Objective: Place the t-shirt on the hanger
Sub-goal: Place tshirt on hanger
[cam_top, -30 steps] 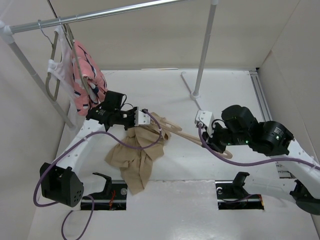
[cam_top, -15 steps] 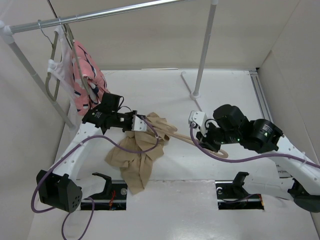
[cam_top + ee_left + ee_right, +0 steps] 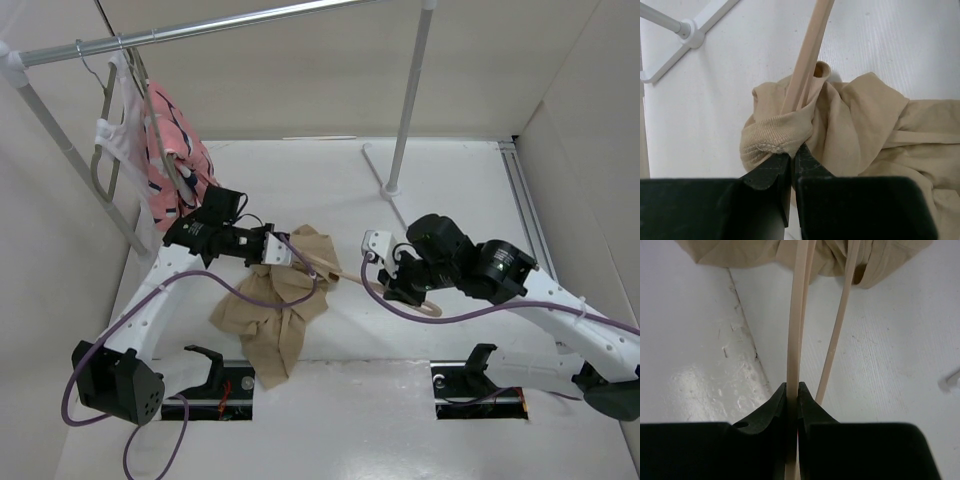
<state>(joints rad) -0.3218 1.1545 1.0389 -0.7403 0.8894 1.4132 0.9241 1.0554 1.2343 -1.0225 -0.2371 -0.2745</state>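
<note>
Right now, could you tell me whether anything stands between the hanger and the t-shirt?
Nothing visible does. The hanger arm reaches into the folds of the t-shirt beside the collar, which the left gripper pinches. The right gripper clamps the hanger, with only table between.

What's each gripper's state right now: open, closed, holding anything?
Left gripper: closed, pinching the ribbed edge of the t-shirt.
Right gripper: closed on a bar of the hanger.
</note>
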